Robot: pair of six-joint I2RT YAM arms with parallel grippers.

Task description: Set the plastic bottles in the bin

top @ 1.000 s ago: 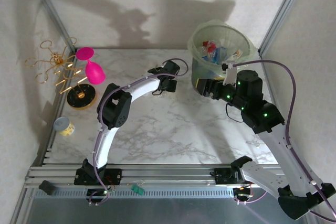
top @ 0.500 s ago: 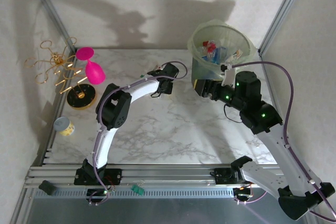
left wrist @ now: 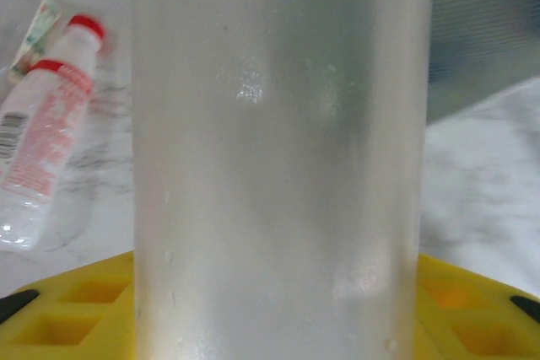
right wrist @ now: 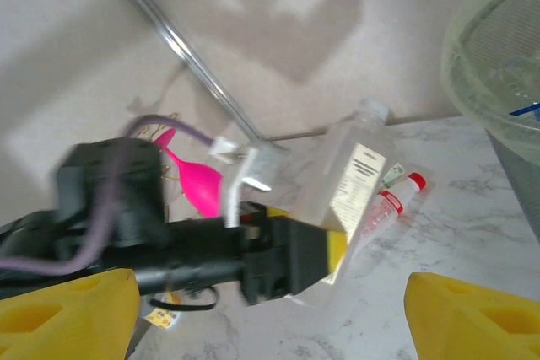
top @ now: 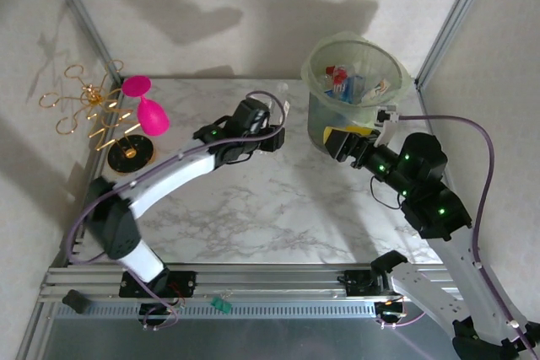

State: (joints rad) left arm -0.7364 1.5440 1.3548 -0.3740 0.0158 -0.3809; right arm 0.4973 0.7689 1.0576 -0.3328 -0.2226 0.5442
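**Left gripper clamps a clear bottle mid-table; right gripper gapes beside the bin**

Top external view: the left gripper [top: 274, 128] sits just above the centre of the frame, over the marble table [top: 278, 208]. It is closed around a clear bottle [top: 280, 109], which shows only faintly against the pale stone. Right of it, in the upper right of the frame, stands the pale-green bin [top: 314, 82], with several bottles [top: 344, 82] already lying inside. The right gripper [top: 336, 142] hovers high against the bin's near-left side, carrying nothing. At the left of the frame a pink goblet [top: 150, 111] leans on a gold wire stand [top: 89, 111].

Left wrist view: the clear bottle fills the middle of the frame from top to bottom, pinched between the yellow fingers [left wrist: 59, 314] along the bottom edge. In the upper left a small red-capped bottle [left wrist: 46, 137] lies on its side on the marble, apart from the held one.

Right wrist view: the right gripper's own yellow fingers [right wrist: 67, 309] sit in the two lower corners, spread wide with bare table between them. At centre frame the left gripper grips the clear bottle low on its body, so that the bottle tilts with its pale cap up and to the right. The red-capped bottle lies just to its right. The bin's rim fills the upper right corner and the goblet shows left of centre.
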